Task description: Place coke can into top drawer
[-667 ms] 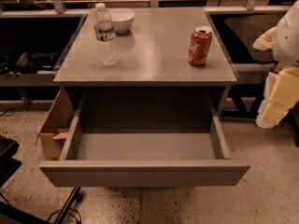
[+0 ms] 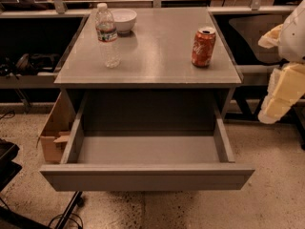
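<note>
The coke can (image 2: 203, 47), red with white script and a silver top, stands upright on the right side of the grey cabinet top (image 2: 157, 56). The top drawer (image 2: 147, 176) is pulled fully out below it, and its grey interior holds nothing. My gripper (image 2: 281, 97) is a cream-coloured piece at the right edge of the view. It hangs beside the cabinet, right of and higher than the can, clear of it and holding nothing that I can see.
A clear water bottle (image 2: 107, 35) and a white bowl (image 2: 123, 20) stand on the left rear of the cabinet top. A brown cardboard box (image 2: 55, 135) sits on the floor against the cabinet's left side. Dark shelves flank both sides.
</note>
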You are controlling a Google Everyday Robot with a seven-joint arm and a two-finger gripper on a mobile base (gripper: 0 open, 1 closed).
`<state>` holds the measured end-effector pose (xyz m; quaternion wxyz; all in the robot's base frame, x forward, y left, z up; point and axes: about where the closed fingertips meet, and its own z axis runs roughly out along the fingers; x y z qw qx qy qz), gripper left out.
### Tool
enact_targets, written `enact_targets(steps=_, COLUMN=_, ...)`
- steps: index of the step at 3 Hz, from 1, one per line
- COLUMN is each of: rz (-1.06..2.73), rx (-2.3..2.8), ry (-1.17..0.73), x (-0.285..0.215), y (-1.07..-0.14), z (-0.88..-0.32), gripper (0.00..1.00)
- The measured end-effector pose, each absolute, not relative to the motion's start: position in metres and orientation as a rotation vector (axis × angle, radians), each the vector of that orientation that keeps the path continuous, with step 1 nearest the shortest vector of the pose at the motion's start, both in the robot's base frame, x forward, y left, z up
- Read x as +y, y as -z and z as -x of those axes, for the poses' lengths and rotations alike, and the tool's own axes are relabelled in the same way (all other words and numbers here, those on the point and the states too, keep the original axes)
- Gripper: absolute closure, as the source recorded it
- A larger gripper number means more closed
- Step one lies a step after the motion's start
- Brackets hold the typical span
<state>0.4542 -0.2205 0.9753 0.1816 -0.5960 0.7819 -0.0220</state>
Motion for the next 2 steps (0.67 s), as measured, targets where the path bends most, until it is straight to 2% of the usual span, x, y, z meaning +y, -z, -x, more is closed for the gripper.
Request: enact_targets(steps=2, rz=1.306, rx=1.982, ry=-0.254, x=-0.237, y=-0.98, z=-0.591, gripper=0.0)
